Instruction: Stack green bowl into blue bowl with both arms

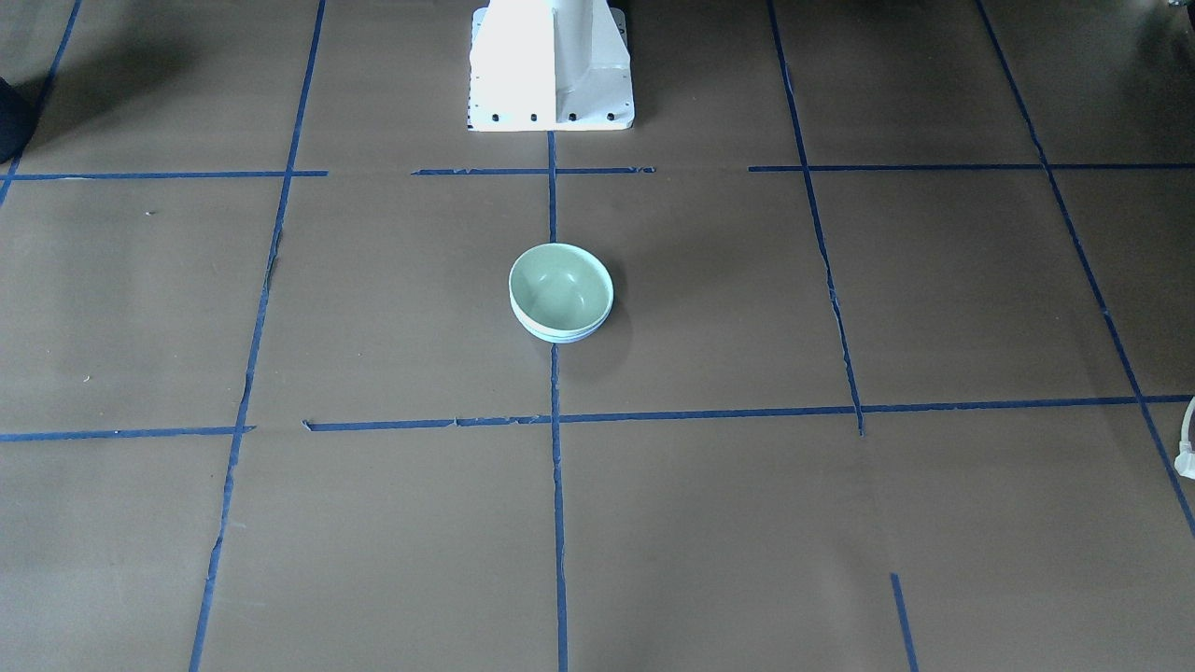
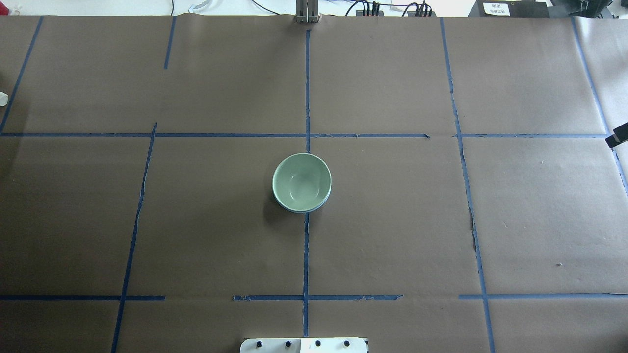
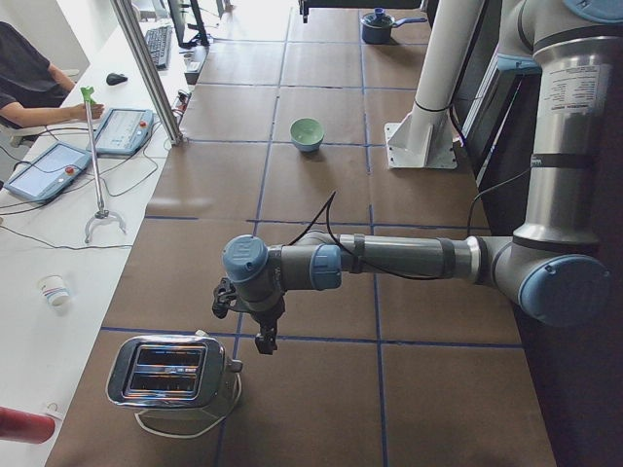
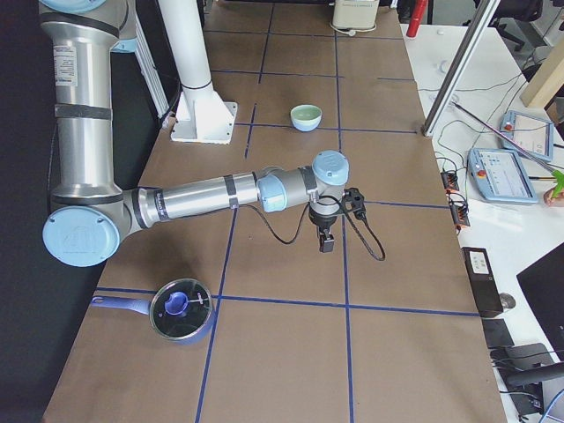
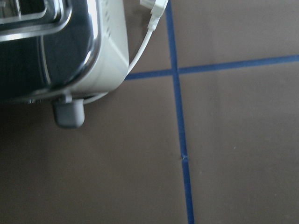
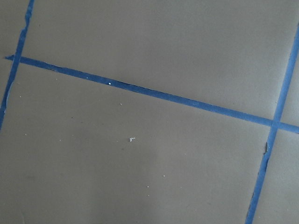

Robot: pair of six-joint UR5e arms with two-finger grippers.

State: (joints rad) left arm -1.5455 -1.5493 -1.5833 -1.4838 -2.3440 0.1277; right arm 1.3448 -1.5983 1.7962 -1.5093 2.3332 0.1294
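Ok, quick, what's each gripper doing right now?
Left gripper: open or shut cannot be told.
Right gripper: open or shut cannot be told.

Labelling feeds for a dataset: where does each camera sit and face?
Front-facing: across the table, facing the pedestal; no arms.
Overhead: behind the robot, looking forward and down; pedestal edge only.
Exterior left: left end; left arm near, end effector by toaster.
Exterior right: right end; right arm near, saucepan beside.
Left wrist: down on toaster corner; no body.
Right wrist: down on taped table; no body.
Shared: green bowl, nested in blue bowl, in all four exteriors.
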